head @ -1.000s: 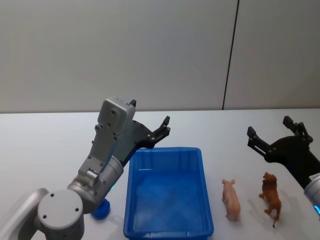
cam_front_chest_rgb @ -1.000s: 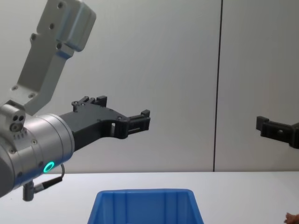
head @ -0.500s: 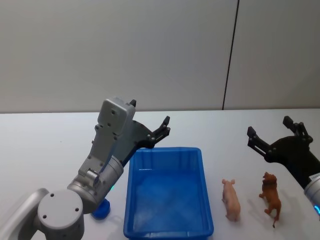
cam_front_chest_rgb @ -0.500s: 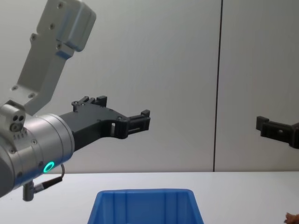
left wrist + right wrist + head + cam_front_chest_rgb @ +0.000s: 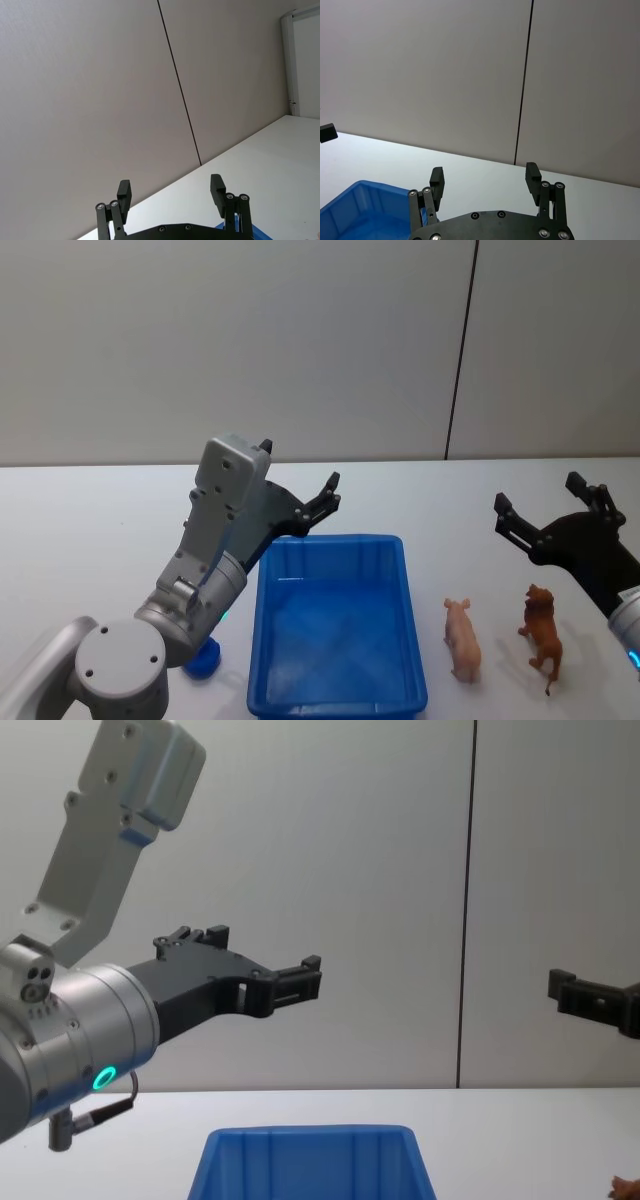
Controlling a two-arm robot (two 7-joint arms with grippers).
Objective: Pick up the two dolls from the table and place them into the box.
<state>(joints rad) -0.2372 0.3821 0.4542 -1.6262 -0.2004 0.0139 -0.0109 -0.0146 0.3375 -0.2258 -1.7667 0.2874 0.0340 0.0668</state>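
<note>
The blue box (image 5: 332,540) sits on the white table (image 5: 90,530) in front of me, with nothing in it. To its right two dolls stand on the table: a pink pig (image 5: 462,638) and, farther right, a brown lion-like animal (image 5: 541,636). My left gripper (image 5: 298,467) hovers open and empty above the box's far left corner. My right gripper (image 5: 537,492) hangs open and empty just beyond the two dolls. In the chest view the left gripper (image 5: 265,952) is well above the box (image 5: 310,1160). The right wrist view shows open fingers (image 5: 437,176) and the box (image 5: 350,210).
A small round blue object (image 5: 203,660) lies on the table left of the box, under my left arm. A grey wall with a dark vertical seam (image 5: 460,350) stands behind the table. Bare tabletop spreads out behind the box.
</note>
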